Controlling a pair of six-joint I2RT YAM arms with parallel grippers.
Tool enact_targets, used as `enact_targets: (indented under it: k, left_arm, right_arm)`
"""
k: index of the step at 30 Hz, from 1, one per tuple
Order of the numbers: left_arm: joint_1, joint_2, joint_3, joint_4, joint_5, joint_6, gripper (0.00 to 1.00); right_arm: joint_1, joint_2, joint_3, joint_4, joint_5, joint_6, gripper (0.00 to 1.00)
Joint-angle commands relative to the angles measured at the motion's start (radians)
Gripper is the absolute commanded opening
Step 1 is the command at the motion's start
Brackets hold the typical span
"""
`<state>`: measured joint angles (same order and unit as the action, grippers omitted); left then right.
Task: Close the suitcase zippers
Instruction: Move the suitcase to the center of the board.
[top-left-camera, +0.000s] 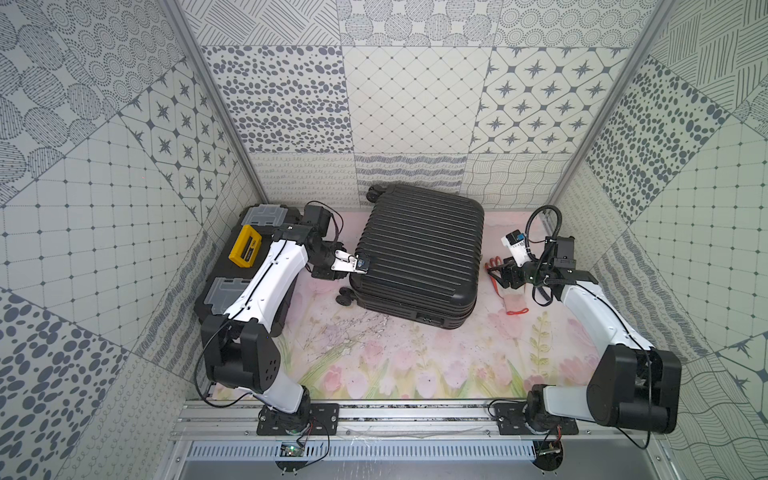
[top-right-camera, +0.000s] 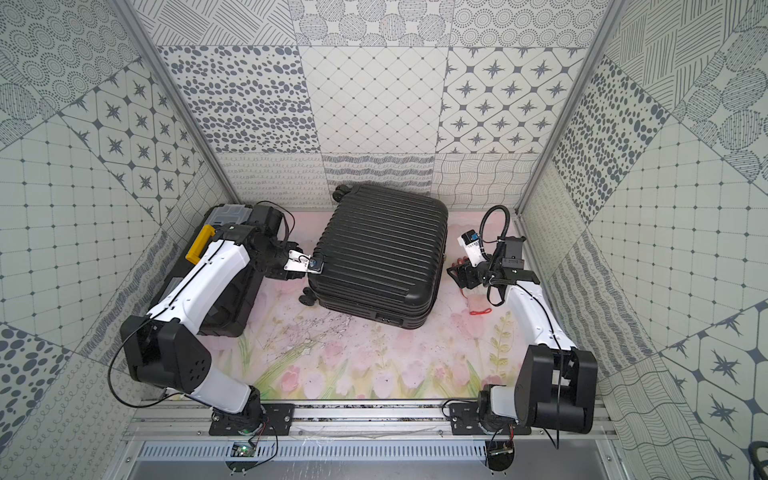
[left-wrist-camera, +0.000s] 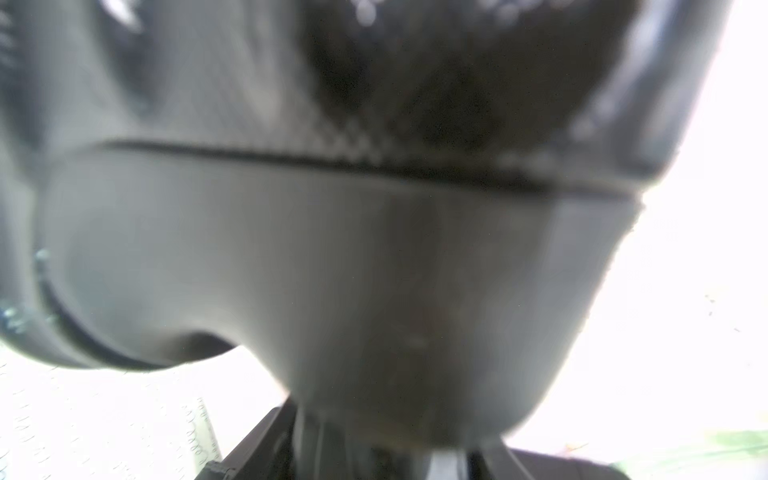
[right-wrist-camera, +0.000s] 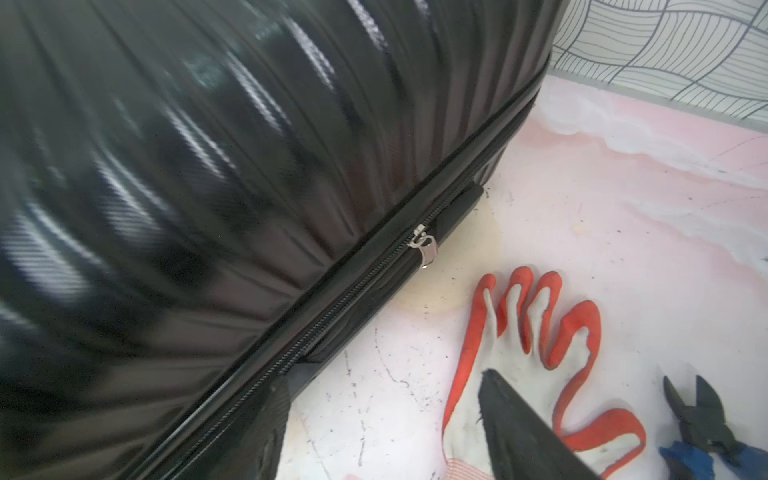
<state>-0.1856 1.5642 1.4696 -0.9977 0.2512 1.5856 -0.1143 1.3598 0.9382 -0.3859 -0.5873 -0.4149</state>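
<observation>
The black ribbed suitcase (top-left-camera: 419, 249) (top-right-camera: 378, 253) lies flat in the middle of the floral mat, its two shells together. My left gripper (top-left-camera: 358, 266) (top-right-camera: 312, 264) is at its near left corner by the wheels, jaws closed on the shell edge. That corner (left-wrist-camera: 332, 249) fills the left wrist view, blurred. My right gripper (top-left-camera: 496, 274) (right-wrist-camera: 386, 415) stands open beside the case's right side with nothing held between its fingers. A silver zipper pull (right-wrist-camera: 426, 249) hangs from the zipper track (right-wrist-camera: 332, 307) ahead of it. One finger (right-wrist-camera: 519, 424) hovers over a glove.
A black toolbox (top-left-camera: 249, 245) with a yellow handle sits at the left wall under the left arm. A white and red glove (right-wrist-camera: 540, 332) (top-left-camera: 515, 305) and blue-handled pliers (right-wrist-camera: 702, 428) lie on the mat right of the case. Patterned walls close in three sides.
</observation>
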Motion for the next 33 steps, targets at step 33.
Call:
enact_targets:
  k: [33]
  left_arm:
    - [0.100, 0.049, -0.013, 0.152, 0.078, -0.041, 0.13]
  right_arm:
    - [0.041, 0.675, 0.668, -0.546, -0.338, -0.597, 0.57]
